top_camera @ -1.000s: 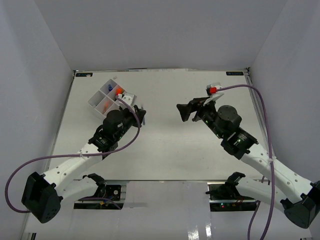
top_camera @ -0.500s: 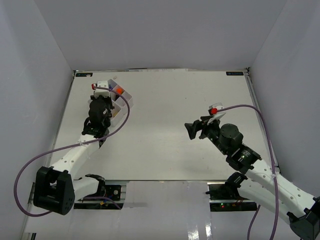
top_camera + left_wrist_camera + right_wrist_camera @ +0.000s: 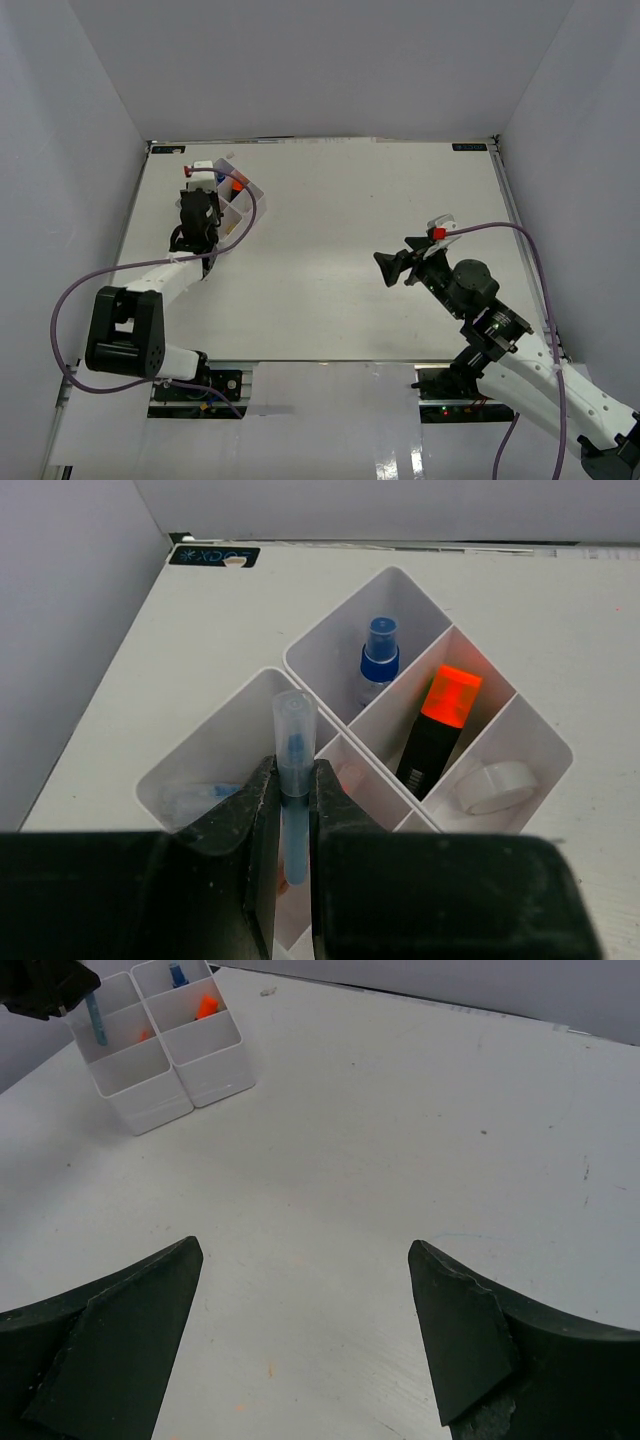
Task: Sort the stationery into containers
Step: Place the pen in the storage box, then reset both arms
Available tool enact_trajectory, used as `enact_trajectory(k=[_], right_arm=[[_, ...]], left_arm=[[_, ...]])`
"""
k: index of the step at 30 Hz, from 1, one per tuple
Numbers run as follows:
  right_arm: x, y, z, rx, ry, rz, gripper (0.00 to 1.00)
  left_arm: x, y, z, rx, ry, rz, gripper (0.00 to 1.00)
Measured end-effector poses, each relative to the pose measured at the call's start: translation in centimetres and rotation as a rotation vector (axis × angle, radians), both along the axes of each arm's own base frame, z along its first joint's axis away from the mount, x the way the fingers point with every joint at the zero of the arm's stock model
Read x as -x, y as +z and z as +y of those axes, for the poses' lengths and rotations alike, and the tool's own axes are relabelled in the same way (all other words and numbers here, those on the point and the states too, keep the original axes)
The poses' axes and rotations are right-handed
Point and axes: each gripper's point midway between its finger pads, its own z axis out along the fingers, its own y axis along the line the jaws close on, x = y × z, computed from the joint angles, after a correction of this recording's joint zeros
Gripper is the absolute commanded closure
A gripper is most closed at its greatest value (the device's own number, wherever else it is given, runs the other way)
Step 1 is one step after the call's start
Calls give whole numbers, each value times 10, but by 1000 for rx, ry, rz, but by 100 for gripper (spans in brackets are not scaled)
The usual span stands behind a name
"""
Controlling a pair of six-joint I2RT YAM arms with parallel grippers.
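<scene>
The white six-compartment tray (image 3: 330,630) stands at the table's far left and also shows in the top view (image 3: 243,200) and the right wrist view (image 3: 165,1070). My left gripper (image 3: 292,775) is shut on a thin blue pen (image 3: 293,745) and holds it upright over the tray's near-left compartment. The tray holds a blue-capped white bottle (image 3: 378,658), an orange black-bodied highlighter (image 3: 438,730), a clear tape ring (image 3: 497,786) and a bluish item (image 3: 200,798). My right gripper (image 3: 305,1260) is open and empty above bare table, far from the tray.
The left arm (image 3: 150,275) runs along the table's left side, its purple cable looping beside it. The right arm (image 3: 480,305) sits at the near right. Grey walls (image 3: 90,150) enclose the table on three sides.
My left gripper has swung left from the tray's right side to over the tray, carrying the blue pen. My right gripper has pulled back toward the near right, still open.
</scene>
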Motion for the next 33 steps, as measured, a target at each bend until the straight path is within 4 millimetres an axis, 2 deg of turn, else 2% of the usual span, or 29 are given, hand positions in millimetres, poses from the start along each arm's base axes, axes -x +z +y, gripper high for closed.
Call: enact_trajectory(k=[3,4,5,7,8,12,14,17,19,20,22,24,26,30,33], right_arm=[[1,2,-1,-3,-2,-6,10],[1,2,-2,-2,-2,-6,10],[2,1,-3,0,-3,-4,10],[3,0,-5,4,-8,0,10],[3,0,-6,6,-14,1,10],[3,-2,-12,14,-38,7,10],[4,-5,-17,24,-54,15,10],[5,-8,-24,37,-80,24,10],[6,-10,-31,45,-103,29,10],[7,-9,-35,48,-117,30,10],[9,-4,-43,46,-145,24,10],[11,7,-53,38,-177,12,10],[13,22,-64,25,-214,-11,10],[20,47,-92,9,-303,-76,10],[26,57,-114,0,-368,-117,10]], left_arm=[[-2,-10,-1,17,-1,16,76],[-2,-13,-1,22,-1,19,70],[-2,-14,0,30,2,20,59],[-1,-16,0,40,5,18,51],[0,-16,0,49,8,16,43],[5,-17,0,81,15,8,29],[7,-14,0,94,17,3,26],[14,-6,-1,120,18,-2,18],[22,3,-1,150,18,-4,8],[27,12,-2,165,17,-8,4],[38,35,-4,204,7,-21,2],[51,71,-7,242,-14,-55,2],[71,118,-10,280,-44,-125,2],[132,184,-13,328,-115,-221,2],[176,204,-12,345,-152,-250,2]])
